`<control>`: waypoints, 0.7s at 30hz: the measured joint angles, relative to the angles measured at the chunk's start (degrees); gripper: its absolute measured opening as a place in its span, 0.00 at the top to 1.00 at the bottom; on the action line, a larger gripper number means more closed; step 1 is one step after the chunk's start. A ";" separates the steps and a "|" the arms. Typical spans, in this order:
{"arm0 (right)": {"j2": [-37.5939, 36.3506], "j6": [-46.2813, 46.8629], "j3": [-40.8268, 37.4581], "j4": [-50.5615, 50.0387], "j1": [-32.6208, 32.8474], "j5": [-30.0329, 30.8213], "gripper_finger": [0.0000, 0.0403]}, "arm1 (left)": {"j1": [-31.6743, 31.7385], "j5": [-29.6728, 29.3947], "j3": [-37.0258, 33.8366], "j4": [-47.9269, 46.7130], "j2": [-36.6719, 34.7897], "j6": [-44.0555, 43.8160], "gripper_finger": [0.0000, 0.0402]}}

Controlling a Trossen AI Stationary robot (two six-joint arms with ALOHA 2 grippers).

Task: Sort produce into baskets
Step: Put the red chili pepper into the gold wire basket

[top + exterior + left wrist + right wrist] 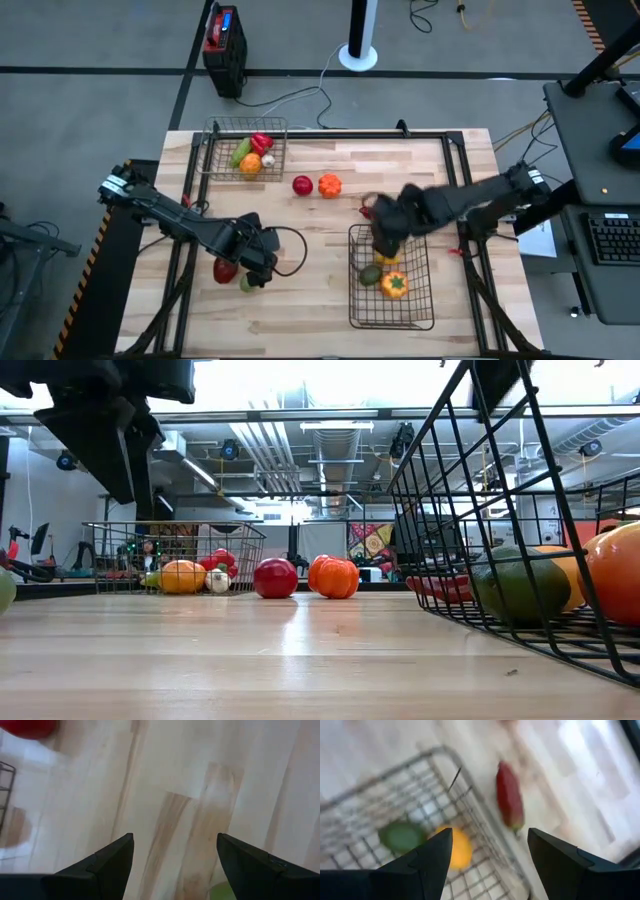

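red chili [509,795] just outside basket [485,832], beyond right claw [490,855], fingers wide, empty

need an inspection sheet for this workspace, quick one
surface: light wooden table, bare planks between items
job's things: small basket holds a mixed pile; large basket holds a green piece and an orange-yellow piece; red apple and orange pumpkin loose mid-table; red piece by the left arm
clutter: nothing seen
grippers: left pincer open, empty, above the table; right pincer open, empty, over the large basket
cables: white cable on the floor
surroundings: keyboard, red-topped box
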 joint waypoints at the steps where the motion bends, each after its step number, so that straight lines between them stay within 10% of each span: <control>1: 0.00 -1.08 0.54 0.71 -1.87 0.01 0.38 | 0.00 -0.23 -0.02 0.00 0.00 0.00 0.34; 21: 0.28 -31.54 -6.41 7.01 -29.15 -18.19 0.39 | 0.00 -1.95 0.00 0.20 -0.02 -0.44 0.34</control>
